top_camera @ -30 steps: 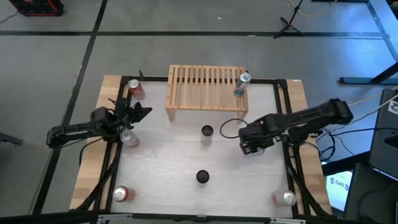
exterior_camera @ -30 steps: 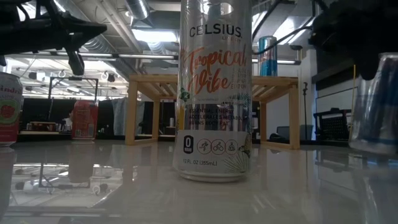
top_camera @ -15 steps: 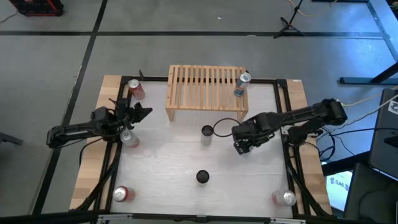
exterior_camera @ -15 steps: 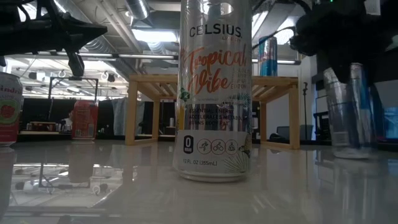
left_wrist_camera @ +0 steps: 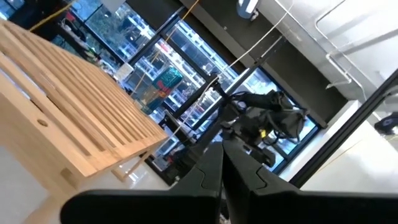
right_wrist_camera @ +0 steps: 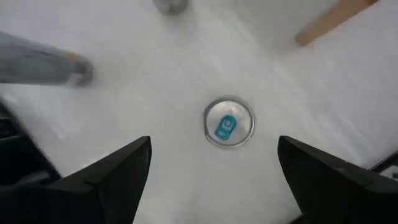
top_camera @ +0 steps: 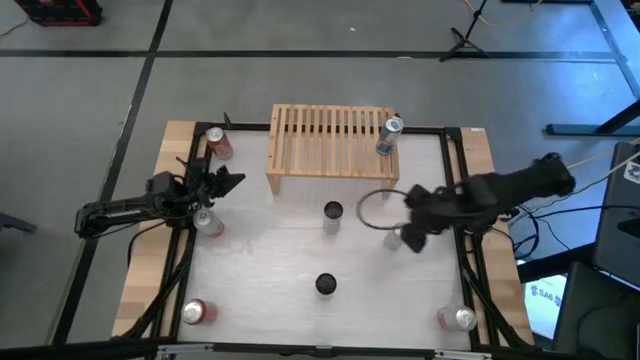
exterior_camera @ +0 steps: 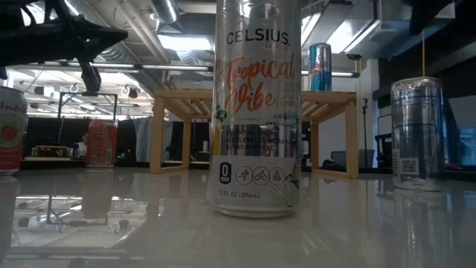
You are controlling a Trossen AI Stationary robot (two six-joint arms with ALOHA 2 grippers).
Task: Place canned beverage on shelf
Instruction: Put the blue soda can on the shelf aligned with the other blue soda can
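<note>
High view: the right end effector (top_camera: 408, 236) hangs above the white surface (top_camera: 270, 290), over its right half, with a silver can (top_camera: 394, 239) standing just below and free of it. Its fingers stand wide apart, and the right wrist view looks straight down between them onto that silver can's lid (right_wrist_camera: 229, 122) with its blue tab, nothing gripped. The wooden shelf (top_camera: 330, 140) sits at the far edge of the surface, and a blue can (top_camera: 389, 136) stands upright on its right end. From the low view the silver can (exterior_camera: 416, 132) stands upright on the surface to the right of the shelf (exterior_camera: 253, 100), apart from it. A tall white can (exterior_camera: 257, 104) stands close to that camera. The left end effector (top_camera: 222, 182) waits at the left side, fingers pressed together and empty, beside another can (top_camera: 207, 221).
</note>
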